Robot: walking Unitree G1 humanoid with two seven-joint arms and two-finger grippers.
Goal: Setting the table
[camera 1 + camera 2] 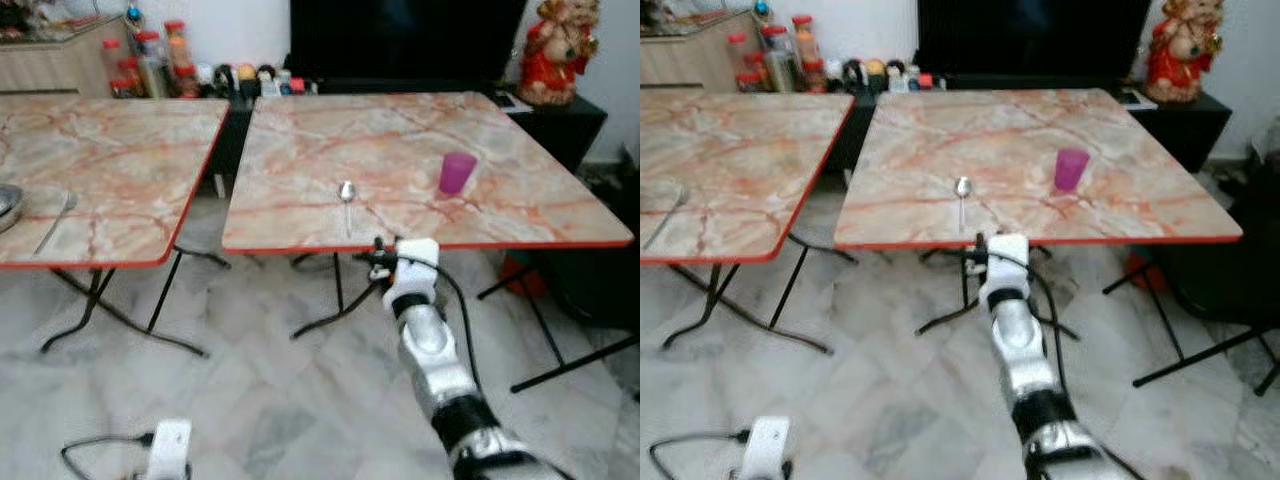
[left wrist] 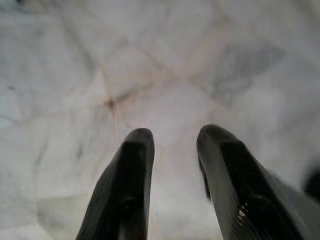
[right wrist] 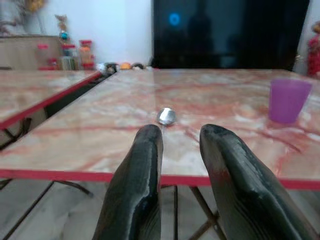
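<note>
While the robot faces them, benches: two, marble-patterned with red edges; the right bench [image 1: 520,200] stands just ahead, the left bench [image 1: 110,170] beside it across a narrow gap.
Spoons: one, and one fork. One spoon [image 1: 347,196] lies on the right bench near its near edge, bowl toward the far side, handle toward the robot. The fork lies on the left bench, near its near edge.
Cup: one, a purple cup [image 1: 457,173], upright on the right bench, to the right of the spoon and apart from it.
Plate: one grey plate [image 1: 8,204] partly cut off at the left side, on the left bench just left of the fork.
Right tool [image 3: 180,150]: raised in front of the right bench's near edge, just short of the spoon's handle and touching nothing; its two black fingers stand slightly apart and hold nothing.
Left tool [image 2: 172,150]: hangs low over the pale tiled floor [image 2: 165,75], fingers apart, empty.
Far side: one dark screen [image 1: 400,40], one red and gold figurine [image 1: 555,50] at far right, several jars [image 1: 150,55] at far left.
</note>
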